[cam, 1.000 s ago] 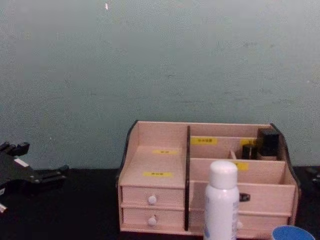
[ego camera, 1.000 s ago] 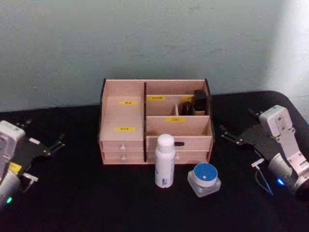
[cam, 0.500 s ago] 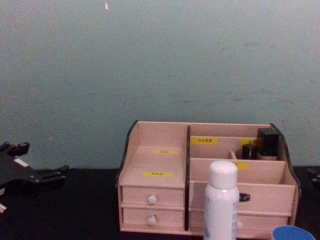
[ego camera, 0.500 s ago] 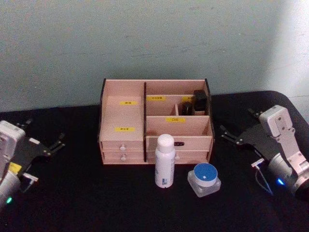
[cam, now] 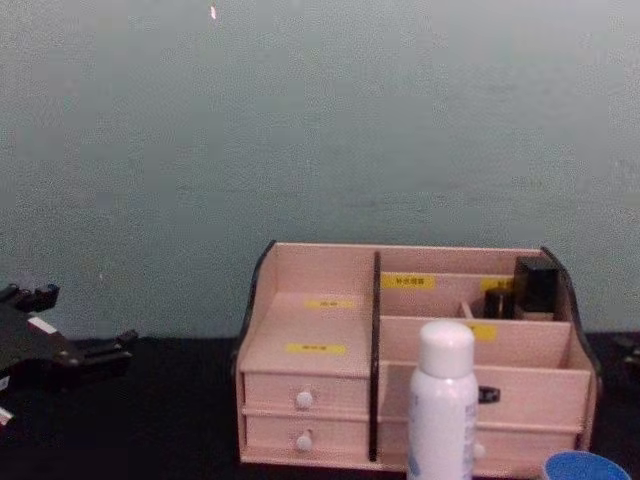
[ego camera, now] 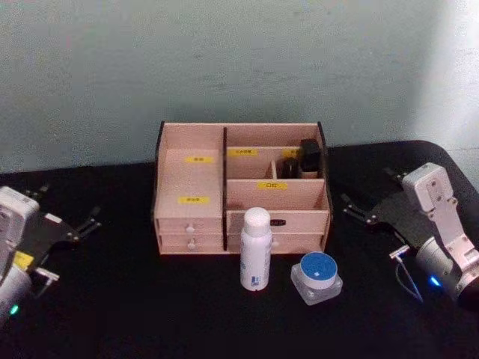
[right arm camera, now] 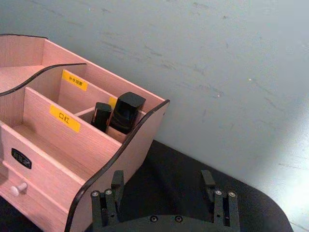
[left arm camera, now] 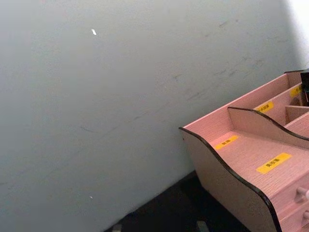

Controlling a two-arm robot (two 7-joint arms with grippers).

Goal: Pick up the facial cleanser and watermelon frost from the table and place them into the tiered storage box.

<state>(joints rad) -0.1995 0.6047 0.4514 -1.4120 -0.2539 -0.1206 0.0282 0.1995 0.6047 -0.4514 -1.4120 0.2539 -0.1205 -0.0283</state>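
Facial cleanser (ego camera: 255, 249) stands upright at 6 o'clock of the tiered storage box (ego camera: 187, 176), watermelon frost (ego camera: 317, 278) at the bottle's 4 o'clock. Left gripper (ego camera: 66, 206) at 9 and right gripper (ego camera: 372, 193) at 3 gape empty. A glancing approach could topple the slim bottle.

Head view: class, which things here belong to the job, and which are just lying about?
Job: tall slim white plastic bottle; short clear jar with blue lid; pale pink wooden tiered organiser.
Lying about: two small black containers in the organiser.
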